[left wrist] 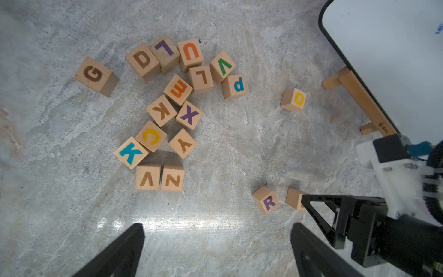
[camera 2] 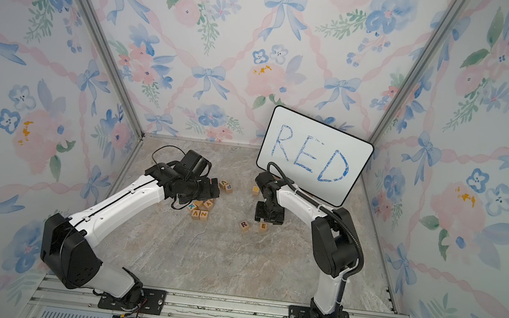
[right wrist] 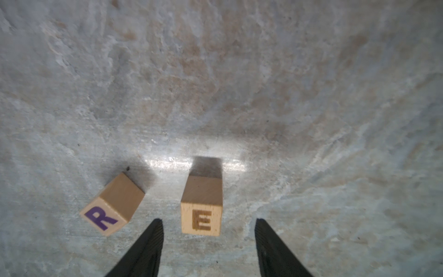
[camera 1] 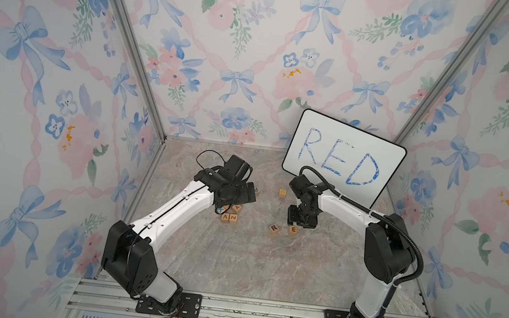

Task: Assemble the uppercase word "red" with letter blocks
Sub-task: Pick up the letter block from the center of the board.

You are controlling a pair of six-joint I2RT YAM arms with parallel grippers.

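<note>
Wood cubes were mostly heaped on the left, a loose pile with letters facing every which way. The left gripper hung over it, jaws spread wide, nothing in them. My guess is it sat up high so its camera could take in the whole heap. The D was on the pile's edge, brown letter up and pressed against an L. That's the block the word was missing, and with a neighbour touching it, pinching it cleanly looked fiddly.

Moving right, out in the open on the table was the R, purple letter up and twisted a bit out of line. Just beside it, not touching, was the E, lying square with a brownish-orange letter. So two letters were down in reading order, with room to the right for the third.

The right gripper was low over the E, jaws apart with a gap on either side, one finger poking into the space between R and E. Whether it meant to grab or just straighten it, I couldn't tell.

A lone O sat off by itself. Far right, the board leaned on a wooden stand, "RED" scrawled in blue, presumably the reference.
</note>
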